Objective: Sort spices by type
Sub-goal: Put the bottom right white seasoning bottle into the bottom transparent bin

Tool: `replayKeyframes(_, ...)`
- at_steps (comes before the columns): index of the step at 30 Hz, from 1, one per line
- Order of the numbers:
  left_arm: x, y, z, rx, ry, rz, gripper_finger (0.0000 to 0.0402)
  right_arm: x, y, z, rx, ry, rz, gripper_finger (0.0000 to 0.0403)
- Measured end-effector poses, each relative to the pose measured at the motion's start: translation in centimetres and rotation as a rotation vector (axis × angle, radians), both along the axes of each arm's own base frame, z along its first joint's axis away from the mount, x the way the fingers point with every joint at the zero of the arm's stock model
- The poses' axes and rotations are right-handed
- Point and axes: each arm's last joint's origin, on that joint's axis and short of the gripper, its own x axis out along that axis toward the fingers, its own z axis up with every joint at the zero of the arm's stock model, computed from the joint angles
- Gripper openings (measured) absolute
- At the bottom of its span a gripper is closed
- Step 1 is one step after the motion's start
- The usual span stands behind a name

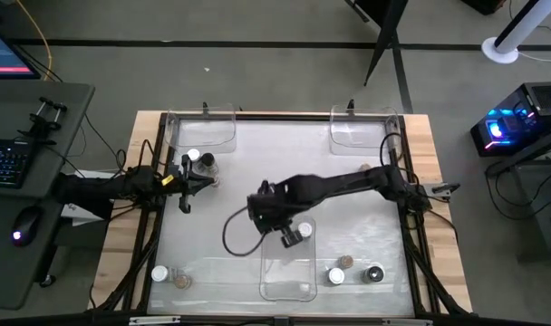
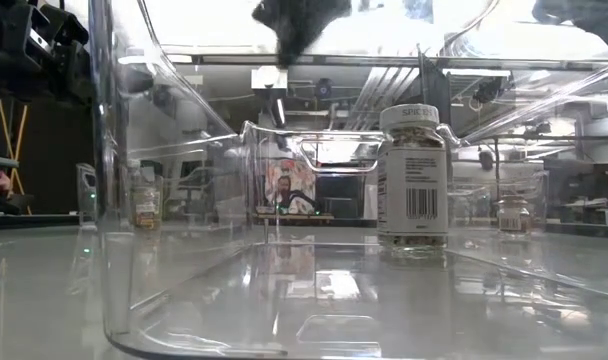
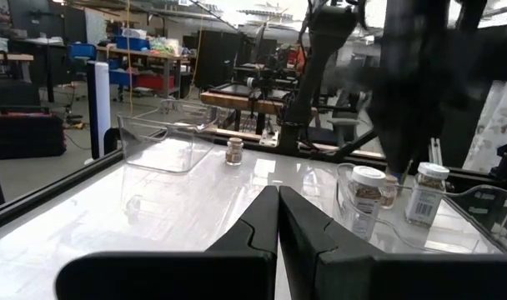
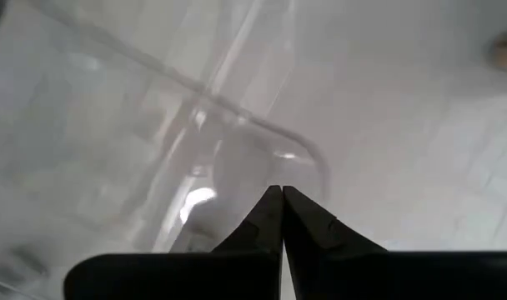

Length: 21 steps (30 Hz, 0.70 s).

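Observation:
A white-capped spice jar stands upright on the floor of the clear near tray; the low view shows it with a barcode label. My right gripper hangs shut just above that tray beside the jar, pointing steeply down with nothing between its fingers. My left gripper waits shut and level at the table's left, next to three jars. More spice jars stand at the near left and near right.
Two more clear trays sit at the far edge, one left and one right. The right arm stretches across the table's middle. A wooden border frames the white table top.

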Motion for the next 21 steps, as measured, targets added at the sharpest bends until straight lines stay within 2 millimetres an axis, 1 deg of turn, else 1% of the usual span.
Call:
replayKeyframes(1,0.0,0.0,0.0,0.000,0.000,0.000,0.0000,-0.1,-0.5,0.9,0.011,-0.003,-0.041,0.0000)
replayKeyframes(3,0.0,0.0,0.0,0.000,0.000,0.000,0.0000,-0.6,-1.7,2.0,0.048,0.002,-0.157,0.0003)
replayKeyframes(5,0.0,0.0,0.0,0.000,0.000,0.000,0.0000,-1.8,-2.9,2.6,0.138,0.062,-0.294,0.0014)
replayKeyframes(8,0.0,0.0,0.0,0.000,0.000,0.000,0.0000,-4.0,-4.1,3.6,0.245,0.172,-0.463,0.0049)
replayKeyframes(10,0.0,0.0,0.0,0.000,0.000,0.000,0.0000,-5.3,-3.8,4.2,0.260,0.207,-0.511,0.0081)
replayKeyframes(13,0.0,0.0,0.0,0.000,0.000,0.000,0.0000,-7.2,-2.4,5.0,0.299,0.236,-0.605,0.0137)
replayKeyframes(15,0.0,0.0,0.0,0.000,0.000,0.000,0.0000,-8.6,-0.9,5.1,0.300,0.276,-0.656,0.0175)
replayKeyframes(19,0.0,0.0,0.0,0.000,0.000,0.000,0.0000,-11.2,2.9,4.0,0.295,0.382,-0.760,0.0241)
replayKeyframes(21,0.0,0.0,0.0,0.000,0.000,0.000,0.0000,-12.2,5.1,3.1,0.291,0.422,-0.769,0.0267)
